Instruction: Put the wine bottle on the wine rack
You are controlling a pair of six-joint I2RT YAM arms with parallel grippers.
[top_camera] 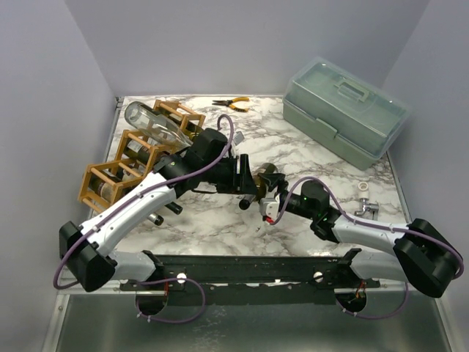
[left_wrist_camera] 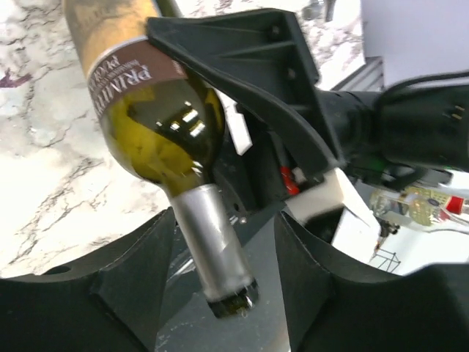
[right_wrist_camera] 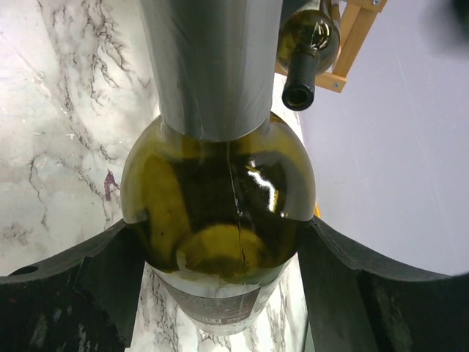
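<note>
A dark green wine bottle [right_wrist_camera: 220, 198] with a silver foil neck [left_wrist_camera: 212, 235] and a brown label hangs over the marble table, between the two arms. My right gripper [right_wrist_camera: 220, 227] is shut on its shoulder, a finger pressed against each side. My left gripper [left_wrist_camera: 223, 227] stands around the neck, which lies between the fingers with a gap on the right side. In the top view both grippers [top_camera: 245, 176] [top_camera: 265, 192] meet mid-table and hide most of the bottle. The wine rack [top_camera: 139, 158], a light-brown stick lattice, stands at the left with other bottles lying in its cells.
A pale green toolbox [top_camera: 344, 110] sits at the back right. Yellow-handled pliers [top_camera: 231, 103] lie at the back edge. A small white roll [top_camera: 363, 189] and a metal clamp [top_camera: 366, 211] are on the right. A clear bottle [top_camera: 150, 121] sticks out of the rack's top.
</note>
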